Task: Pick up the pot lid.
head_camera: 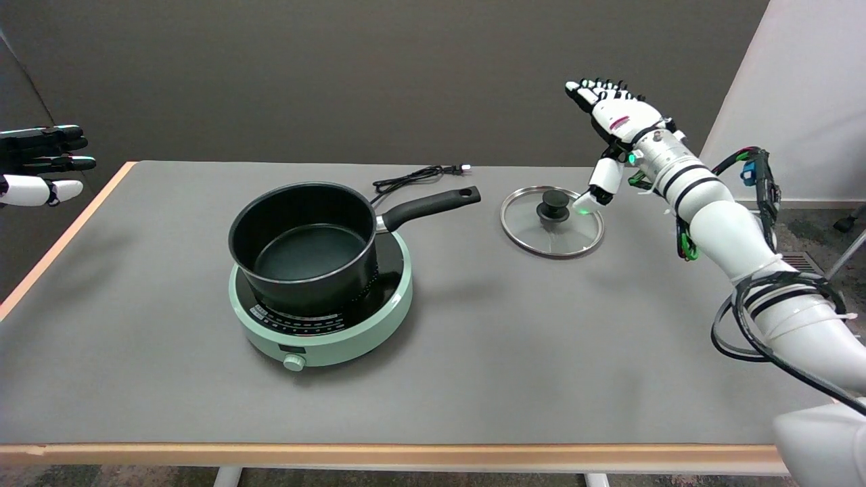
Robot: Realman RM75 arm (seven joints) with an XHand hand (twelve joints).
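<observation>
While the fingers (595, 91) of the right hand (612, 128) stand spread and stretched up and away from the table, holding nothing, the thumb (595, 189) hangs down on its own, its green-lit tip just over the right edge of the pot lid (551, 233). Whether that tip touches the glass or only hovers above it cannot be told from this view. Just past the thumb tip, toward the middle of the lid, stands the black knob (553, 204), apart from the thumb and ungripped.

The lid lies flat on the grey table (473, 379), knob up, below the outstretched fingers. So the reach is not nearly made, and nothing of the pick itself is done: no grasp, no lift. What is left, as I judge it, is to bring the fingers down around the knob, close them against the thumb, and raise the lid off the table.

Farther out from the fingers, beyond the lid, the handle (433, 203) of the black pot (304, 247) points toward the lid. The pot sits open on a pale green hotplate (325, 331), whose cord (413, 177) trails behind it.
</observation>
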